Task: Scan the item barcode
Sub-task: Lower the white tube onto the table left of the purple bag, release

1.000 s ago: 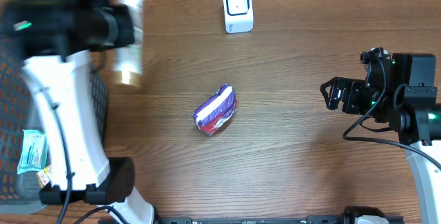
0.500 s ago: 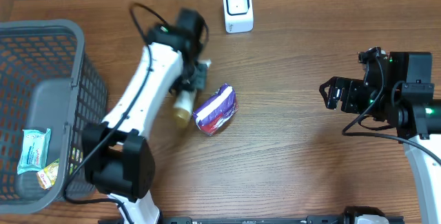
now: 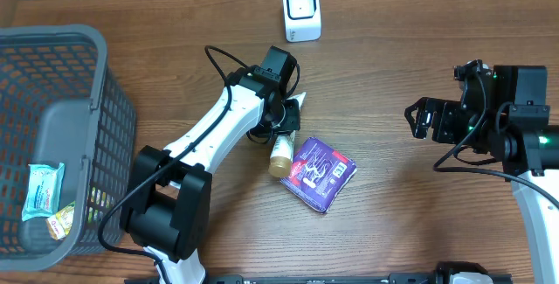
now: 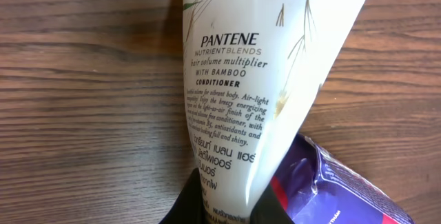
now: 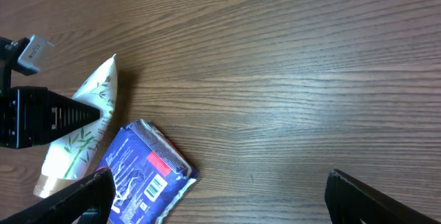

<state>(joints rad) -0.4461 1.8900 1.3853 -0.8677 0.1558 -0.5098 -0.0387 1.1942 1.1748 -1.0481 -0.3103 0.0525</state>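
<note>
The left pincer [image 3: 285, 120] is clenched across a white Pantene conditioner tube [image 3: 283, 142] near the middle of the table [image 3: 393, 223]. The tube runs with its flat crimped end toward the far side and its tan cap toward the near side. In the left wrist view the printed label faces the camera, and the dark fingers [image 4: 196, 200] press on the tube's lower part. The cap end sits against the left edge of a purple packet [image 3: 320, 173], which lies flat just to the right. The right wrist view shows a small barcode [image 5: 158, 185] on the packet's upturned face. The barcode scanner [image 3: 301, 10] stands at the far edge, well apart from the tube. The right pincer [image 3: 420, 119] is released, its fingers spread wide over bare wood at the right. A grey mesh basket [image 3: 54, 32] sits at the left edge with a green-and-white sachet [image 3: 40, 189] inside.
</note>
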